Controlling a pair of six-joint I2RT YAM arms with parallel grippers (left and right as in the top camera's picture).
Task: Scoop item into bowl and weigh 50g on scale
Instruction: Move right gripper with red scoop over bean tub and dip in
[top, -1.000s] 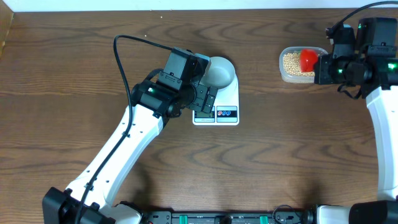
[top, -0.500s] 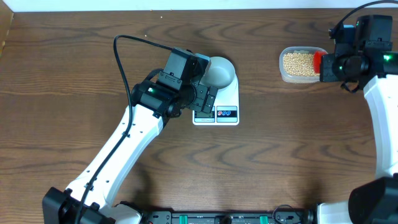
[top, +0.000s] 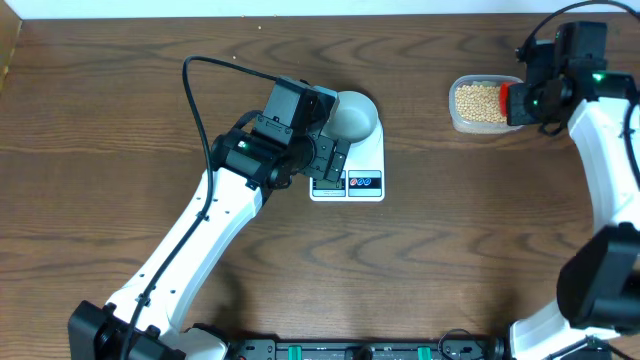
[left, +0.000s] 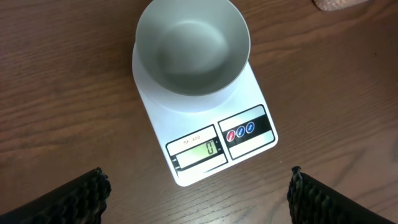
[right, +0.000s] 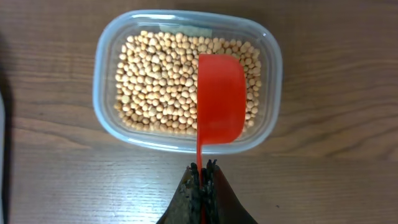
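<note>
The pale bowl (top: 352, 118) (left: 193, 46) stands empty on the white scale (top: 365, 158) (left: 157, 119), whose display shows 0. My left gripper (top: 328, 165) (left: 198, 182) hovers over the scale's front edge, open, with nothing between its fingers. The item, tan beans (top: 480, 100) (right: 155, 81), fills a clear plastic tub (top: 458, 118) (right: 99, 93) at the far right. My right gripper (top: 525, 100) (right: 202, 171) is shut on the thin handle of a red scoop (top: 507, 97) (right: 221, 99). The scoop is turned on its side over the tub's right part. Its inside is hidden.
A black cable (top: 195, 100) loops from the left arm over the table's left half. The table's far edge runs just behind the tub. Bare wood lies between the scale and the tub.
The right arm has swung and turned. The red scoop has drawn back from over the beans toward the tub's right edge. The left arm, bowl and scale have not moved.
</note>
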